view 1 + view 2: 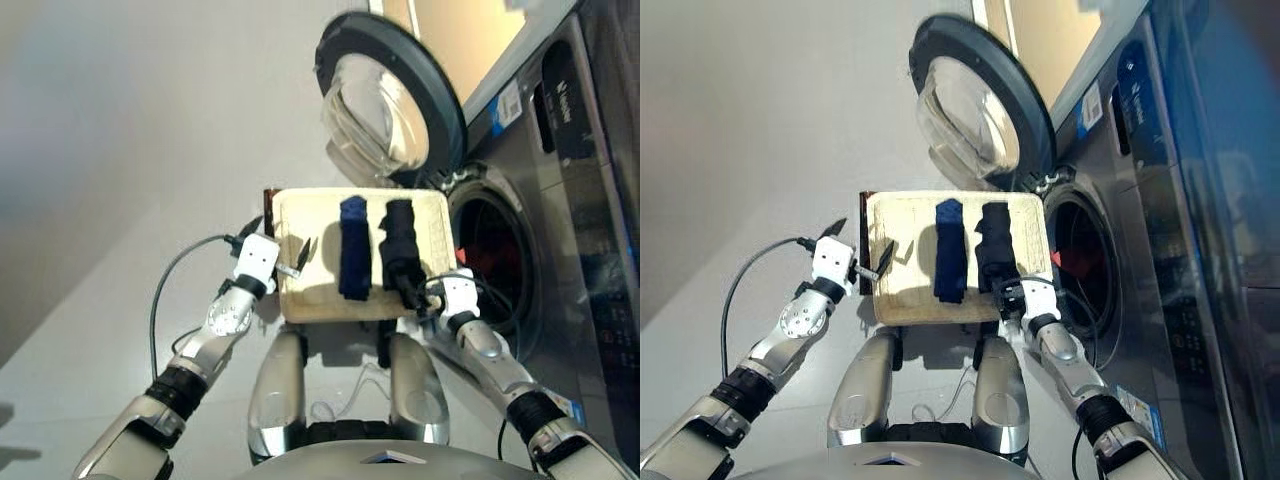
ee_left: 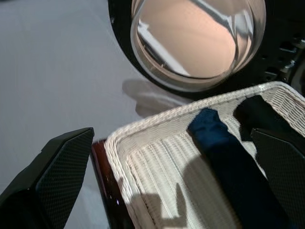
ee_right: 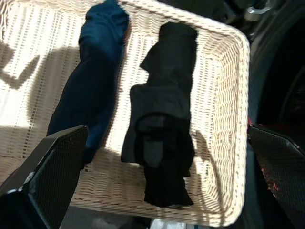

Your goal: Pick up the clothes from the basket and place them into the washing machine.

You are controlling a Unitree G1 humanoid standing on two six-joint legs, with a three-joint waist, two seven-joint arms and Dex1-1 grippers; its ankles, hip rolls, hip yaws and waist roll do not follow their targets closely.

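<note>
Cloth this soft and light sags wherever you grip, so with your right claw (image 3: pixel 157 200) spread wide and empty just over the black roll (image 3: pixel 164 129) in the basket (image 3: pixel 228 95), pinch its bunched middle; blue roll (image 3: pixel 93 81) lies just beside.

No legible text; only unreadable blue stickers on the washing machine (image 1: pixel 560 200) front

Plain grey room, lit from above

You see a smooth pale grey floor (image 1: pixel 120 150) stretching left, and a beige panel (image 1: pixel 460 40) beyond the open washer door.
</note>
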